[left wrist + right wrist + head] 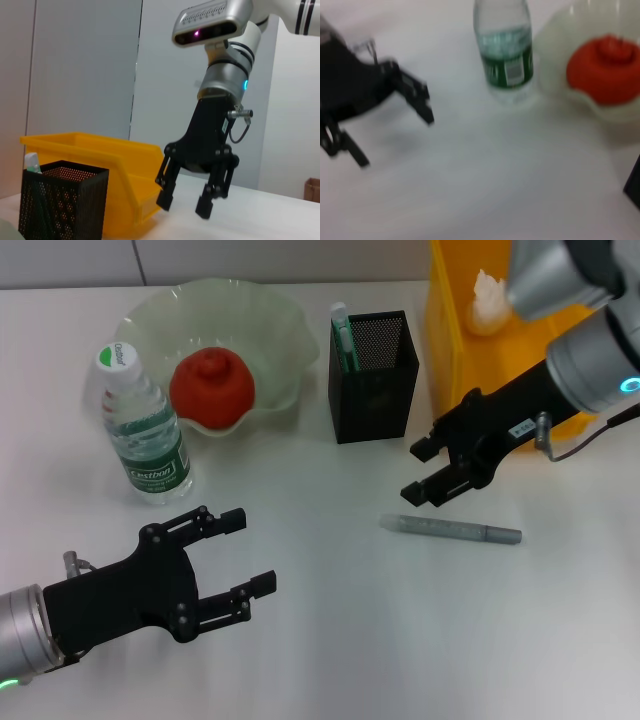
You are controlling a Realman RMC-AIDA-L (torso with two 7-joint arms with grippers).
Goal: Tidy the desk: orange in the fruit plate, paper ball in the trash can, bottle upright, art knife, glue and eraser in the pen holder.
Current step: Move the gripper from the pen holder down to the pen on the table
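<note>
Bright yellow rectangular plastic trash can (450, 350) at 1 o'clock, small white crumpled paper ball (488, 300) inside it. Wide pale-green wavy-rimmed glass fruit plate (275, 320) at 11 o'clock holds the red-orange orange (211, 389). Black square mesh pen holder (373, 375) near 12, mint-green art knife (343, 335) standing in it. Clear green-labelled water bottle (145, 430) upright at 9–10 o'clock. Slim grey glue stick (450, 529) lies flat on the desk at 3 o'clock. Right gripper (421, 471): jaws apart, empty, glue just beside them at their 5 o'clock, not between. Left gripper (248, 552) at 7 o'clock: jaws apart, empty, well away from the glue.
</note>
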